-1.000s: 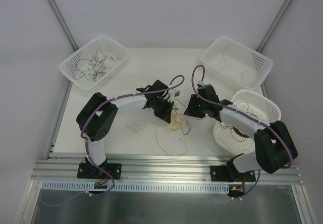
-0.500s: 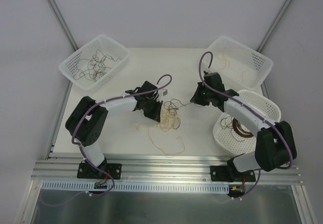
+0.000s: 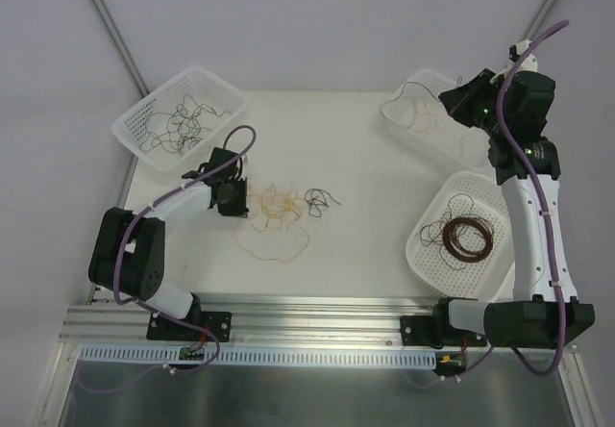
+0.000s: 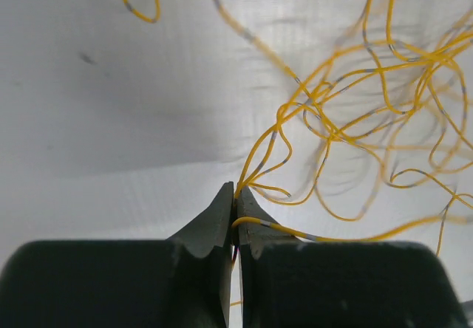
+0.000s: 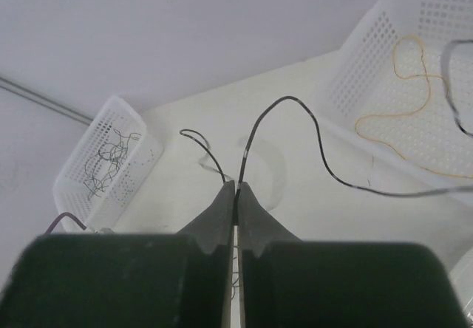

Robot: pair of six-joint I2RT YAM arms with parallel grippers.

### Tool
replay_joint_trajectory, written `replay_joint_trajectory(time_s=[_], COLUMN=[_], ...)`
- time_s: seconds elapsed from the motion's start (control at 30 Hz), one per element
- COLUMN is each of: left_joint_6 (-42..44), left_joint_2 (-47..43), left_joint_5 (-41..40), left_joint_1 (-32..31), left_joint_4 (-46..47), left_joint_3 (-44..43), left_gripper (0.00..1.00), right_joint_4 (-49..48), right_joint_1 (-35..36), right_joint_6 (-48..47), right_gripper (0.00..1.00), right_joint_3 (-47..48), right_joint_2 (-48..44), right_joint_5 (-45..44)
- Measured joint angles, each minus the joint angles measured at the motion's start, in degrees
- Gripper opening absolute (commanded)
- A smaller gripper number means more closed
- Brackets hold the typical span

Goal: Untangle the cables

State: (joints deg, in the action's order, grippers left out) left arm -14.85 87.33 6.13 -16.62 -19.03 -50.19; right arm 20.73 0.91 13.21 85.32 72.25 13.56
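Note:
A tangle of thin yellow-tan cables (image 3: 276,206) lies mid-table, with a loose yellow loop (image 3: 274,246) in front and a small black strand (image 3: 320,199) to its right. My left gripper (image 3: 233,199) sits at the tangle's left edge, shut on yellow strands (image 4: 260,154) at its tips (image 4: 235,193). My right gripper (image 3: 454,102) is raised at the far right, shut on a thin black cable (image 5: 299,110) that arcs over the far-right basket (image 3: 485,108). Its tips (image 5: 236,186) pinch the strand.
A white basket (image 3: 213,88) at far left holds black strands. The far-right basket holds tan strands (image 5: 410,91). A round white basket (image 3: 485,194) at right holds a dark-brown ring coil (image 3: 469,238).
My right arm has swung up and back to the far-right basket, pulling a black cable out of the tangle. My left gripper has drawn left with the yellow strands.

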Motion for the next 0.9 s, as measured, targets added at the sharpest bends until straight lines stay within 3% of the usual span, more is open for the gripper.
replay_joint_trajectory(time_s=[0.23,0.27,0.37,0.5,0.77,0.9], left_joint_6=[0.6,0.7,0.9,1.1,1.1,1.6], left_joint_2=[-0.9,-0.9,-1.5,-3.7,-9.6,-10.9], left_joint_5=[-4.6,-4.3,-1.9,2.0,12.1,15.0], left_joint_1=[4.0,3.9,3.9,3.9,2.6,-1.1], left_joint_4=[-4.6,-4.8,-5.6,-5.9,-5.8,-5.7], left_joint_3=[-1.2,-1.7,-3.4,-6.1,-14.3,-19.7], left_gripper=[0.01,0.05,0.36,0.6,0.86,0.91], right_joint_4=[-0.7,-0.8,-0.5,-0.4,-0.8,-0.8], right_joint_1=[-2.5,-2.4,-1.6,0.5,9.1,12.5], right_joint_6=[3.0,3.2,3.2,2.7,1.6,1.5], right_gripper=[0.01,0.01,0.01,0.01,0.01,0.01], right_joint_3=[1.2,1.2,1.2,1.2,-1.5,-1.9], right_joint_2=[1.6,2.0,2.8,2.8,3.9,5.8], right_joint_5=[10.4,11.7,14.2,15.8,16.9,16.9])
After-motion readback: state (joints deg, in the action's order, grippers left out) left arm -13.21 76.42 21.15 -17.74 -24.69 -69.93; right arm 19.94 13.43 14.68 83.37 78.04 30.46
